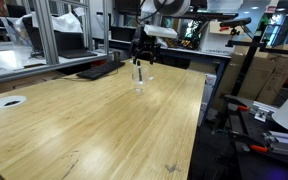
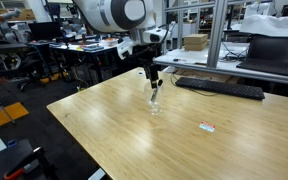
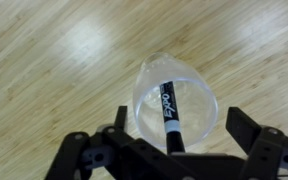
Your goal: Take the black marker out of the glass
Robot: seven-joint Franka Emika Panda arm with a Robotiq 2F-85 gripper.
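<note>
While the fingers (image 3: pixel 240 126) stand spread wide and clasp nothing, the gripper (image 3: pixel 179 120) hangs just above the glass (image 3: pixel 191 70), one finger off each side of its rim. Between them the black marker (image 3: pixel 169 108) leans inside the glass, its printed label in view. In both exterior views the glass stands upright on the wooden table (image 1: pixel 94 130), near a keyboard (image 2: pixel 219 88).

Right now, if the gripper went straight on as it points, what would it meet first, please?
Probably the marker, which stands in the glass right below the open gripper in the wrist view. The rim of the glass may be just as near; depth is unclear.
</note>
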